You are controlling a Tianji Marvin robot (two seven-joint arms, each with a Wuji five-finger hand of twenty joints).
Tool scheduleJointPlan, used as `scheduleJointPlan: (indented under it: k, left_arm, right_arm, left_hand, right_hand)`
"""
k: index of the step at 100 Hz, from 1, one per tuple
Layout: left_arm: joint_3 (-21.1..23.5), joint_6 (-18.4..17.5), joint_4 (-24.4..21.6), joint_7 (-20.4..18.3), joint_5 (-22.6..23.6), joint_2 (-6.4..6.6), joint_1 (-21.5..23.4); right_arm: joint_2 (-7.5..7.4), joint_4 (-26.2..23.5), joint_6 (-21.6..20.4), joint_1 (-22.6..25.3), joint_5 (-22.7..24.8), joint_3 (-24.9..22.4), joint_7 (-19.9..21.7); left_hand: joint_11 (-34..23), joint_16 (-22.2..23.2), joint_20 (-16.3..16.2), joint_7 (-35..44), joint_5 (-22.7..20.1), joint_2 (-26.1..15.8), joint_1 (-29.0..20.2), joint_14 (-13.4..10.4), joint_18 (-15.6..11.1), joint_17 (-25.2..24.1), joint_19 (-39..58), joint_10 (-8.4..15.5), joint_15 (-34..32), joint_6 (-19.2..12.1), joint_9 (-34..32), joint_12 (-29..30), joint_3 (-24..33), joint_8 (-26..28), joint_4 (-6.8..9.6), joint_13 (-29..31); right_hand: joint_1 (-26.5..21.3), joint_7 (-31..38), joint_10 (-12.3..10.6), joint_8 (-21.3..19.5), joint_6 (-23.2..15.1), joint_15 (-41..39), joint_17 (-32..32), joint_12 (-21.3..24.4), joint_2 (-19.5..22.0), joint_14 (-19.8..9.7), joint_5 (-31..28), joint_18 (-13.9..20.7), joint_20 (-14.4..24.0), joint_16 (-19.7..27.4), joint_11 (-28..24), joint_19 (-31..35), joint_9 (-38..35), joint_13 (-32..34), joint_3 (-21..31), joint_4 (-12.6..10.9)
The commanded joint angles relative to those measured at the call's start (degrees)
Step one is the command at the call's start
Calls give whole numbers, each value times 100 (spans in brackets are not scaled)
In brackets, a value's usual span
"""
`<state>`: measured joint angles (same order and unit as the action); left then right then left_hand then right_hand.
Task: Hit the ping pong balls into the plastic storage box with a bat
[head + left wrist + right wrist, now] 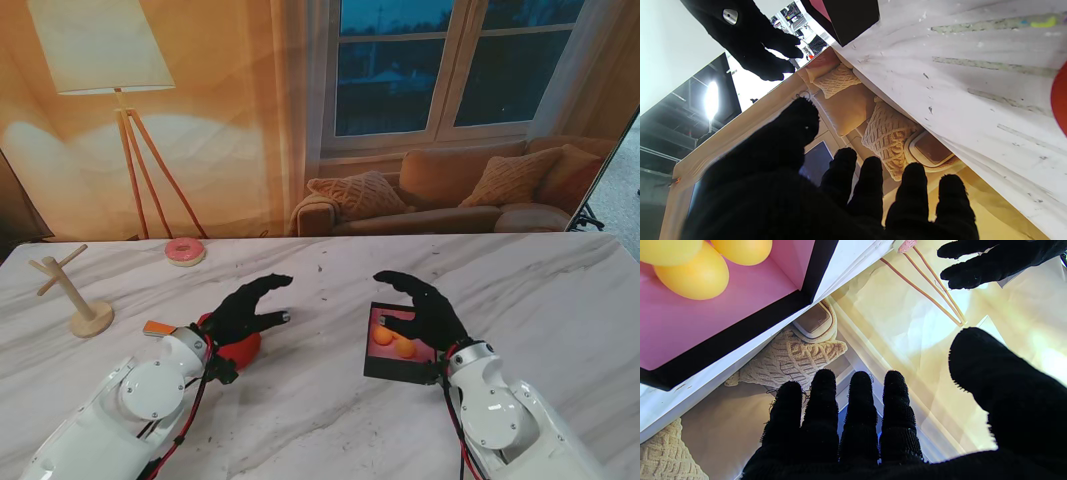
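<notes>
**Three balls in the box, both hands empty above the marble top**

The table (300, 420) is white marble with grey veins and small dark specks. Beyond its far edge hangs a printed backdrop of a living room: a floor lamp (115, 60), a window (455, 70) and a sofa with knitted cushions (450, 195). The wrist views show the same backdrop past the table's edge, with dark ceiling and a bright light behind it.

The plastic storage box (372, 362), black outside and pink inside, sits directly under the right hand (425, 312). Three orange-yellow ping pong balls (392, 342) lie inside it, touching or nearly so, beneath the palm. The right wrist view shows them resting on the pink floor near a corner of the box. The right hand is released, its fingers spread and gripping nothing.

The left hand (245, 310) is likewise released, fingers apart and slightly curled, holding nothing. The bat (238, 350), red-faced with an orange-tipped handle, lies on the table under that hand's wrist, mostly hidden by it.

To the left of the left hand, well apart, stands a small wooden peg stand (80, 300). Farther from me than that hand lies a pink donut (185, 251).
</notes>
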<state>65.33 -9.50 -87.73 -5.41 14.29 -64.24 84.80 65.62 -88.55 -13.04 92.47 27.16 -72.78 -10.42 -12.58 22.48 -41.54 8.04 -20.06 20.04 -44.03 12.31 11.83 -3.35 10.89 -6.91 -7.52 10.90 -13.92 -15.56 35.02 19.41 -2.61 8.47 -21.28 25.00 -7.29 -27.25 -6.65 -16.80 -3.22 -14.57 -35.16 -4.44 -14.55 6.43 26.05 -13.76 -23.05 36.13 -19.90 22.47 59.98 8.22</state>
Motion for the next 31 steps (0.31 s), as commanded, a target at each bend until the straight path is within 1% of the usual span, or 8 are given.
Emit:
scheduleJointPlan:
  k: [1, 10, 17, 24, 31]
  left_arm:
    - [58, -39, -76, -92, -14, 19, 65]
    - [83, -92, -71, 18, -33, -8, 95]
    - [91, -114, -68, 109, -39, -28, 111]
    - [100, -114, -71, 92, -33, -22, 116]
    - [100, -105, -70, 47, -48, -14, 114]
  right_arm:
    - [2, -36, 14, 24, 12, 32, 85]
    - [-10, -50, 3, 32, 14, 29, 136]
    - [-16, -52, -21, 35, 34, 23, 149]
    - [-15, -47, -43, 33, 31, 23, 148]
    - [-14, -39, -66, 31, 40, 30, 134]
  left_hand:
    - [90, -69, 76, -87, 209, 126, 88, -138, -75, 35, -68, 75, 53, -211, -166, 114, 21, -33, -14, 33]
    - [85, -64, 85, -90, 212, 156, 79, -123, -59, 47, -63, 46, 39, -187, -179, 109, 61, -29, -5, 54]
    - [73, -58, 89, -96, 218, 160, 89, -103, -54, 57, -57, 24, 27, -186, -193, 102, 97, -29, -3, 65]
    - [68, -52, 89, -97, 215, 148, 108, -86, -43, 78, -44, 6, 17, -180, -194, 96, 100, -26, -10, 71]
    - [65, -50, 91, -96, 208, 135, 111, -82, -46, 81, -38, -10, 15, -167, -207, 92, 88, -23, -15, 68]
  right_hand:
    - [144, -27, -46, 52, -163, 53, 81, 41, 33, -170, 202, 123, 41, 69, -14, -127, 172, -234, -97, -167]
    - [138, -15, -22, 47, -154, 53, 73, 42, 33, -176, 153, 122, 53, 69, -18, -135, 184, -227, -106, -173]
    - [139, -8, 38, 43, -139, 42, 47, 41, 34, -175, 114, 109, 67, 66, -27, -138, 179, -198, -109, -177]
    - [120, 7, 91, 35, -115, 31, 25, 35, 20, -183, 60, 101, 83, 62, -46, -141, 173, -168, -104, -181]
    - [122, 16, 92, 28, -98, 18, 1, 29, 11, -179, 37, 89, 99, 56, -66, -141, 156, -137, -102, -179]
